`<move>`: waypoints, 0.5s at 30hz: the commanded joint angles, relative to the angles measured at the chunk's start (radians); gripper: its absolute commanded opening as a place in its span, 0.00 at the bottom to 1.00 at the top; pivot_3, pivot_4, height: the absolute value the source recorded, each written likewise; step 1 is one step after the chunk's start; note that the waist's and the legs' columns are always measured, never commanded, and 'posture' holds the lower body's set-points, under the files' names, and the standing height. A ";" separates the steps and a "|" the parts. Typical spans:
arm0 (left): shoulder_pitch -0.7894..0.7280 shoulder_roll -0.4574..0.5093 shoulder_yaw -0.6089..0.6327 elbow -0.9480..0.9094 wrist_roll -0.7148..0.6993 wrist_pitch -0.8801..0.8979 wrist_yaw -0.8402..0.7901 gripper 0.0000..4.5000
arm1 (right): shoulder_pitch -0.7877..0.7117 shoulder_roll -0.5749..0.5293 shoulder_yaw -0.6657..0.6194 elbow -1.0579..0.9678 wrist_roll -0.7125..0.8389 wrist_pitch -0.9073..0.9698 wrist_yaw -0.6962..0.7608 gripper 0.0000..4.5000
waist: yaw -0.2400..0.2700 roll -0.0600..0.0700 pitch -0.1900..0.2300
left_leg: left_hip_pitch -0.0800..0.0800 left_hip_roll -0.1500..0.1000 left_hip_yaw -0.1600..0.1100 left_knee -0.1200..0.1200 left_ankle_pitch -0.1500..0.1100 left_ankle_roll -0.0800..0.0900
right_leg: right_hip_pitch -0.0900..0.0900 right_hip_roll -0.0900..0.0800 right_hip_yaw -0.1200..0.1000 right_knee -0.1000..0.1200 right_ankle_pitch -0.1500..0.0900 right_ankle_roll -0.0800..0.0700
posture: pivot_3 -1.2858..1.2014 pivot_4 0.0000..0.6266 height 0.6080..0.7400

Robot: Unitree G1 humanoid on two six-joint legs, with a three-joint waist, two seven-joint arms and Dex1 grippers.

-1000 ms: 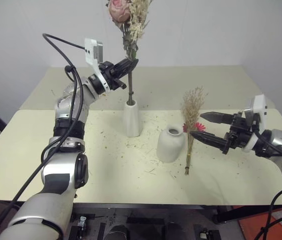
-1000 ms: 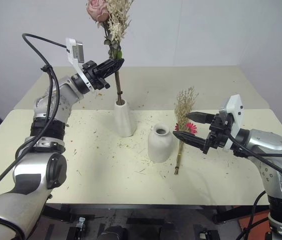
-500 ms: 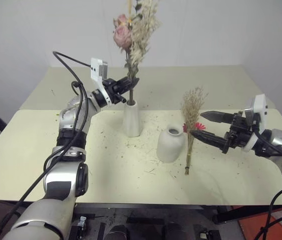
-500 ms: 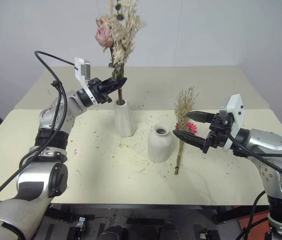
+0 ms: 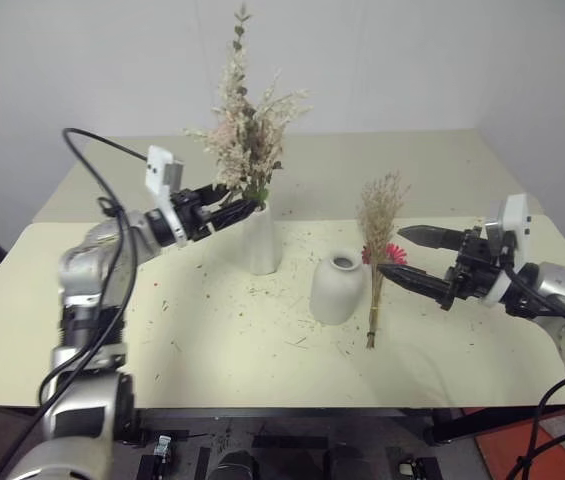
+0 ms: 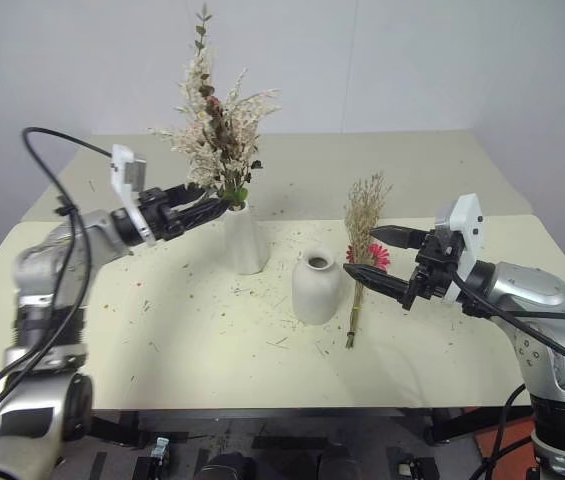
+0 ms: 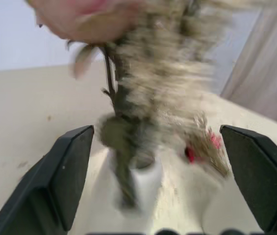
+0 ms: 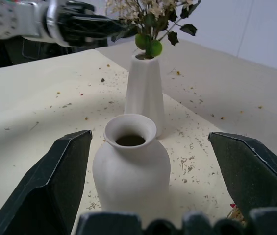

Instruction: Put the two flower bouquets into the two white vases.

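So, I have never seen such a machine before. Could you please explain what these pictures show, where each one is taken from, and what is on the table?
This is a humanoid robot with two arms, each ending in a gripper of two black fingers. Two pictures come from cameras in its head, looking down over a pale table. The other two come from cameras on its wrists, looking out between the fingers.

On the table stands a tall, slim white ceramic vase, with a dried bunch of pink roses, green leaves and pale grasses in it. The left gripper is open beside the stems and holds nothing. Nearby stands a shorter, rounded white vase, still empty. Just beside it is a tan wispy grass bunch with a red-pink daisy. The right gripper is open close to that bunch, holding nothing.
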 commanded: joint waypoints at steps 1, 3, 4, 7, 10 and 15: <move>0.065 0.094 0.033 -0.152 -0.076 0.075 -0.059 0.99 | 0.003 -0.013 -0.023 -0.025 -0.006 -0.022 0.001 1.00 | -0.001 0.000 0.000 | 0.001 0.000 0.000 0.000 0.000 0.000 | 0.000 0.000 0.000 0.000 0.000 0.000 | 0.52 0.24 1.00; 0.114 0.163 0.035 -0.217 -0.105 0.086 -0.124 0.99 | 0.008 -0.017 -0.030 -0.026 -0.008 -0.014 -0.005 1.00 | -0.001 0.000 0.000 | 0.001 0.000 0.000 0.000 0.000 0.000 | 0.001 0.000 0.000 0.000 0.000 0.000 | 0.52 0.24 1.00; 0.131 0.193 0.034 -0.239 -0.121 0.089 -0.159 0.99 | 0.012 -0.021 -0.034 -0.025 -0.008 -0.007 -0.007 1.00 | -0.001 0.000 0.000 | 0.001 0.000 0.000 0.000 0.000 0.000 | 0.001 0.000 0.000 0.000 0.000 0.000 | 0.52 0.24 1.00; 0.163 0.266 0.025 -0.281 -0.160 0.081 -0.258 0.99 | 0.032 -0.042 -0.032 -0.025 -0.026 0.013 -0.020 1.00 | 0.003 0.000 0.000 | 0.003 0.000 0.000 -0.001 0.000 0.000 | 0.003 0.000 0.000 -0.001 0.000 0.000 | 0.52 0.24 1.00; 0.147 0.308 -0.005 -0.290 -0.180 0.072 -0.335 0.99 | 0.028 -0.083 -0.011 -0.023 -0.051 0.096 -0.079 1.00 | 0.007 0.000 0.000 | 0.006 0.000 0.001 -0.001 0.000 0.000 | 0.006 0.000 0.000 -0.001 0.000 0.000 | 0.52 0.24 1.00; 0.057 0.316 -0.077 -0.259 -0.179 0.062 -0.420 0.99 | -0.116 -0.115 0.022 -0.025 0.038 0.432 -0.219 1.00 | 0.003 0.000 0.000 | 0.006 0.001 0.001 -0.002 0.000 0.000 | 0.006 0.001 0.000 -0.001 0.001 -0.001 | 0.52 0.24 1.00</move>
